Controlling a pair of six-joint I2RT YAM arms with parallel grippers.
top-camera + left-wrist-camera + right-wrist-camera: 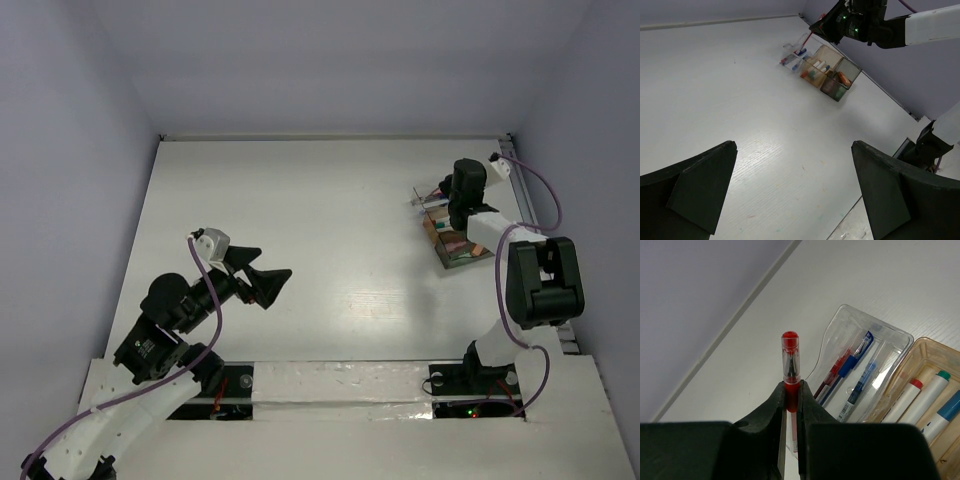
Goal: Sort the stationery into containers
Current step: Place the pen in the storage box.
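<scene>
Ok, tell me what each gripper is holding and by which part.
The right gripper pinches a red pen near one end; the left gripper is open, holding nothing.

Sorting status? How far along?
Done: pens lie in the clear tray, markers in the tinted box. In hand: right tool shut on a red pen by the tray. Remaining: drop it in. Left tool open, empty; no other loose stationery shows.

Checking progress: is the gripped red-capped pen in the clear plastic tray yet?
Out: right fingers pinch the red-capped pen, not inside the clear plastic tray.
</scene>
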